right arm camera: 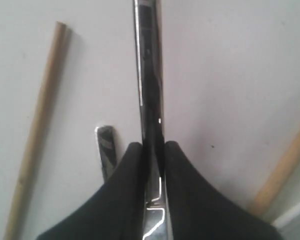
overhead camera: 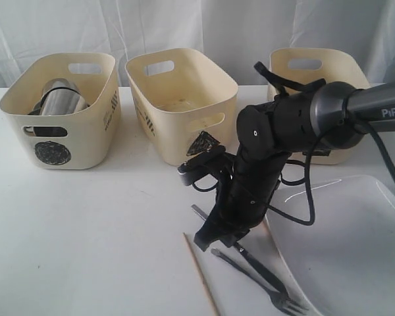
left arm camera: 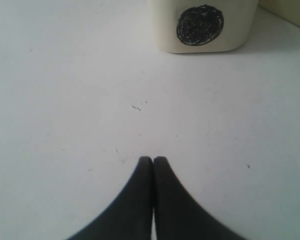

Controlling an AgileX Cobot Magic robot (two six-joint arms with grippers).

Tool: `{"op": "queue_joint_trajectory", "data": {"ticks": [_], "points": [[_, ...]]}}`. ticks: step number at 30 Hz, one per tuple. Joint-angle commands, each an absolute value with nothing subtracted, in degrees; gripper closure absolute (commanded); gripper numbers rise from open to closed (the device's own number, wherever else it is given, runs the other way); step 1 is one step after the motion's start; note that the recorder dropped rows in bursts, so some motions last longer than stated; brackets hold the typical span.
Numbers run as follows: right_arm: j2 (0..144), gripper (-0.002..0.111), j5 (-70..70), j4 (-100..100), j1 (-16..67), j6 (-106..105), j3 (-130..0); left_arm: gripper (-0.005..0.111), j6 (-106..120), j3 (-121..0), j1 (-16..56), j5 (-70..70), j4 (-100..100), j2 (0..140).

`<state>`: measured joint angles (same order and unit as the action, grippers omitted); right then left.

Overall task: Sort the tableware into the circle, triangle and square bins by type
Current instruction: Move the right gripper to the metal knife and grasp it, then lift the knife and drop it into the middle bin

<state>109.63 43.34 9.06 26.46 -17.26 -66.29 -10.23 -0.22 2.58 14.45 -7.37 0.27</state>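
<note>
Judging from the layout, sorting looked partly done: a steel mug [overhead camera: 59, 99] sat in the circle bin [overhead camera: 85, 141], while a fork [overhead camera: 280, 297], a chopstick [overhead camera: 201, 276] and the white plate [overhead camera: 355, 257] lay on the surface [overhead camera: 85, 230]. The right gripper [right arm camera: 152, 147] had its jaws pinched on a steel utensil [right arm camera: 150, 75] low by the surface; the left gripper [left arm camera: 153, 160] had its jaws pressed together, empty.

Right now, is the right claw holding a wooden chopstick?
No, the right gripper is shut on a steel cutlery handle; a chopstick lies beside.
</note>
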Motion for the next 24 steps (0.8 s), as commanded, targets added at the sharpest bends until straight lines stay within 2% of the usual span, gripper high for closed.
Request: {"op": "queue_joint_trajectory", "data": {"ticks": [1, 14, 24], "points": [[109.22, 0.108, 40.74, 13.49, 26.26, -19.76, -66.73, 0.107, -10.27, 0.0, 2.42, 14.52, -7.28, 0.0], [107.43, 0.108, 39.76, 17.71, 26.26, -20.46, -66.73, 0.107, -10.27, 0.0, 2.42, 14.52, -7.28, 0.0], [102.73, 0.108, 45.38, 18.23, 26.26, -20.8, -67.47, 0.107, -10.27, 0.0, 2.42, 14.52, -7.28, 0.0]]}}
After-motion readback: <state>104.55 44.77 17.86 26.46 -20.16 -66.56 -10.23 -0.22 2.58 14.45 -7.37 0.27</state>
